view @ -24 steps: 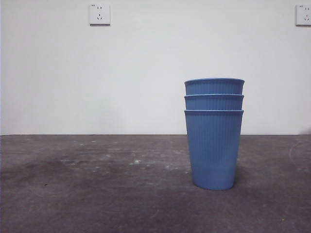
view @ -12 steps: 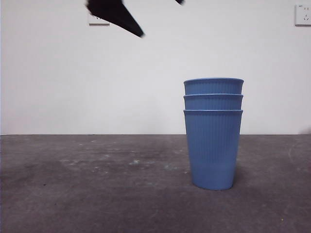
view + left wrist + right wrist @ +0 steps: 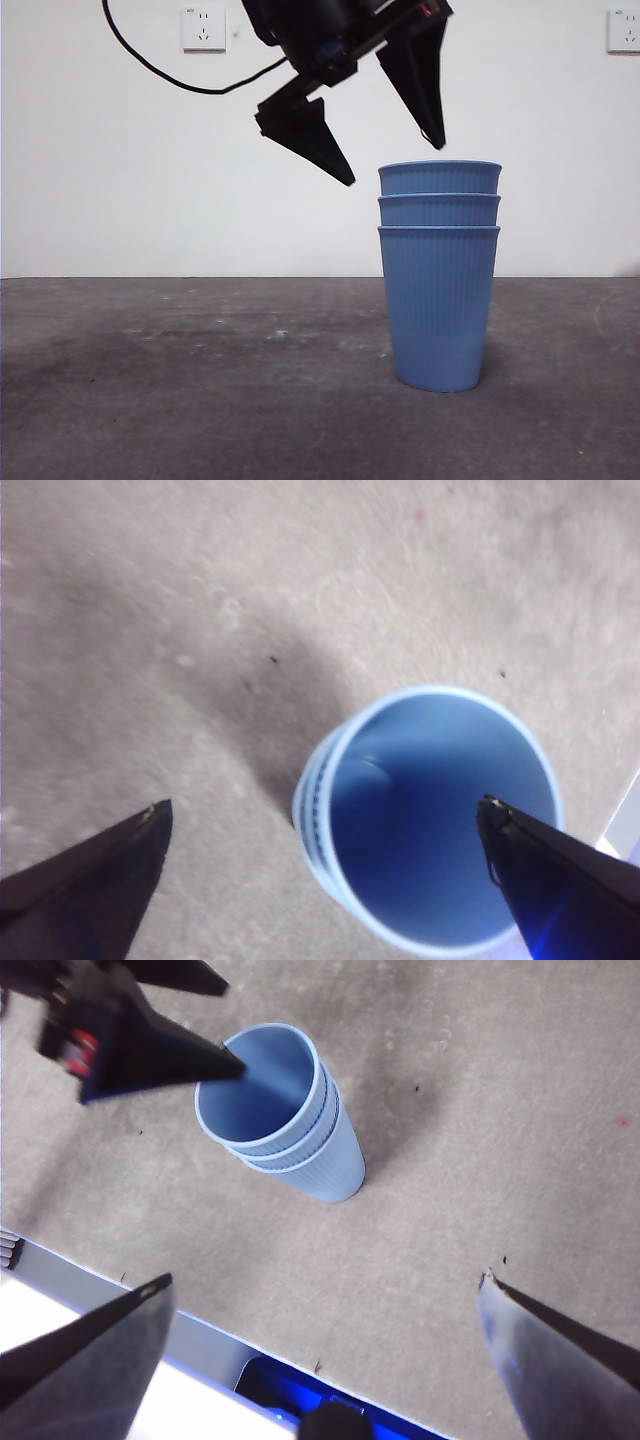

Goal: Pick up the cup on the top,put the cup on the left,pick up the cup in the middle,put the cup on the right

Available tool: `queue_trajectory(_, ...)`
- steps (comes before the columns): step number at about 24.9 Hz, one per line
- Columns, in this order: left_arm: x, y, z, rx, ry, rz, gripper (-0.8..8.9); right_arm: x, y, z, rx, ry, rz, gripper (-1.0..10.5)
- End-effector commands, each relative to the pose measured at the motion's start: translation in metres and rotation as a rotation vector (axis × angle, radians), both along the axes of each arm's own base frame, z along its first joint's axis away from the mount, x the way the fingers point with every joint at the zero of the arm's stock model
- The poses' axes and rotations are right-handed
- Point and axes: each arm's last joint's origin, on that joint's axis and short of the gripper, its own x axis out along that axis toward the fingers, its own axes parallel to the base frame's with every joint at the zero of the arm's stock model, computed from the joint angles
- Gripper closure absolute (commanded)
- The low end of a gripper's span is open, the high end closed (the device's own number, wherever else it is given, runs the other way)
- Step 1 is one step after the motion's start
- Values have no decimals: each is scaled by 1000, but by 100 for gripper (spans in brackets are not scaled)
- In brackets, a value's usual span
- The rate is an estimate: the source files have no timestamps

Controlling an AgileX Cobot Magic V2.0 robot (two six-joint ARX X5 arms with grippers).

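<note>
Three ribbed blue cups stand nested in one stack on the grey table. The top cup (image 3: pixel 440 178) shows only its rim band, the middle cup (image 3: pixel 440 210) sits under it, and the bottom cup (image 3: pixel 438 310) rests on the table. My left gripper (image 3: pixel 394 165) hangs open just above the stack, one jaw over the top cup's mouth (image 3: pixel 430 820) and the other outside its left wall, touching nothing. The right wrist view looks down from high up on the stack (image 3: pixel 290 1130) and on the left gripper (image 3: pixel 232 1028). My right gripper (image 3: pixel 325 1279) is open and holds nothing.
The grey tabletop (image 3: pixel 200 380) stretches left and right of the stack. A white wall with two outlets (image 3: pixel 204 29) stands behind it. A black cable (image 3: pixel 170 80) trails from the left arm. The table's edge (image 3: pixel 120 1300) shows in the right wrist view.
The left arm has come down from the top of the front view to just above the stack, jaws open. The cups have not moved.
</note>
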Motion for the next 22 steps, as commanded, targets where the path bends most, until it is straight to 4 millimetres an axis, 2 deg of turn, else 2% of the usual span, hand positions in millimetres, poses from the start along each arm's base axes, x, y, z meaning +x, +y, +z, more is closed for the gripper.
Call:
queue_trajectory(1, 1, -8, -13, 33, 9, 4, 227, 0, 0, 1, 1, -9, -6, 443)
queue_trajectory(3, 0, -11, -12, 37, -19, 10, 231, 0, 0, 1, 1, -8, -6, 443)
queue_trajectory(7, 0, -10, -12, 45, -9, 10, 326, 1, 0, 1, 2, -12, -5, 443)
queue_trajectory(12, -2, -9, -13, 59, 6, 10, 542, 2, 0, 1, 2, -8, -5, 443)
queue_trajectory(18, -2, -9, -13, 62, 9, 9, 542, 4, 0, 1, 1, -2, -5, 443)
queue_trajectory(22, -2, -9, -14, 64, 11, 9, 604, 6, 0, 0, 1, 6, -5, 443)
